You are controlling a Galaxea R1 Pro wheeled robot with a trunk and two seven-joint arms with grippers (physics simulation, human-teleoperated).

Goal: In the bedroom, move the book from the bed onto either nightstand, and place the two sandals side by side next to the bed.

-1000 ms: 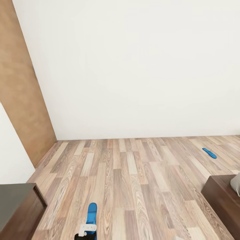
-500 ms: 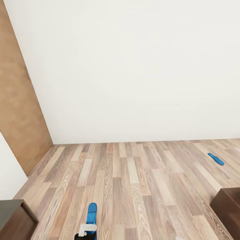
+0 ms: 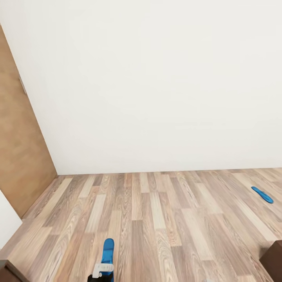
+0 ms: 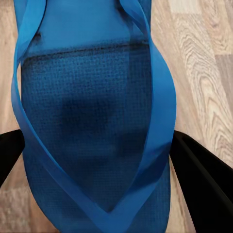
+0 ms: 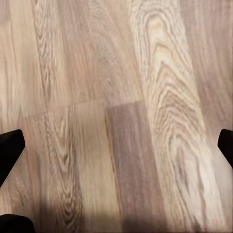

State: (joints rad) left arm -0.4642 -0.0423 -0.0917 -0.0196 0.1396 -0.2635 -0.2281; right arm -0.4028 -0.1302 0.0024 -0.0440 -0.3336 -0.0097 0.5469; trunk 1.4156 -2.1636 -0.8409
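Facing a plain white wall [image 3: 156, 78] over wood-plank floor [image 3: 156, 219]; a tan door panel [image 3: 19, 156] stands at 9 o'clock. Left gripper [image 3: 102, 270] at 6 o'clock pinches one blue sandal [image 3: 107, 250]; in the left wrist view its black fingers [image 4: 204, 179] press both sides of the textured sole [image 4: 92, 126], thong straps crossing it. Second sandal [image 3: 262, 194] lies flat at 3 o'clock, well apart. Dark wood corner [image 3: 274, 260] at 4 o'clock. Right gripper fingers [image 5: 10, 148] spread wide over bare planks. Open floor between.

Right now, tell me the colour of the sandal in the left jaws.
Bright blue sandal, straps too; clearest in the left wrist view.
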